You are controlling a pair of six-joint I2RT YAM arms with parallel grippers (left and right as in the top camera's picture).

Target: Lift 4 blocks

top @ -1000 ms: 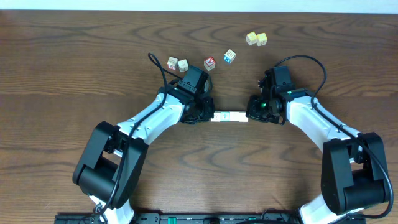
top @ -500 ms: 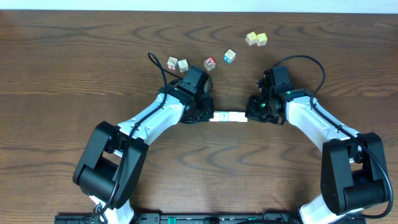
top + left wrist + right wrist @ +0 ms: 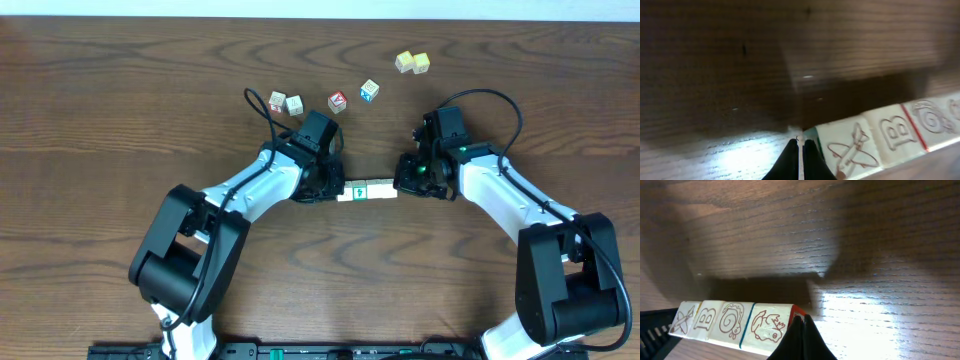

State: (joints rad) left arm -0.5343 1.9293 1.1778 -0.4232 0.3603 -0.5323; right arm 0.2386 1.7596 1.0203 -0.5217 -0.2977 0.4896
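Note:
Four cream-white letter blocks form one tight row between my two grippers. My left gripper is shut, and its closed tips press the end of the airplane block. My right gripper is shut too, its closed tips against the red end face of the fish block. Nothing sits between either pair of fingers. In the right wrist view the row of blocks casts a dark shadow on the wood behind it and seems to hang slightly above the table.
Loose cubes lie on the far side of the table: two cream ones, a red-faced cube, a blue-faced cube and a yellowish pair. A black cable loops beside the left arm.
The left arm's elbow has swung to the right and its wrist has turned. The row of blocks now sits slightly tilted between the grippers. The right arm has barely moved.

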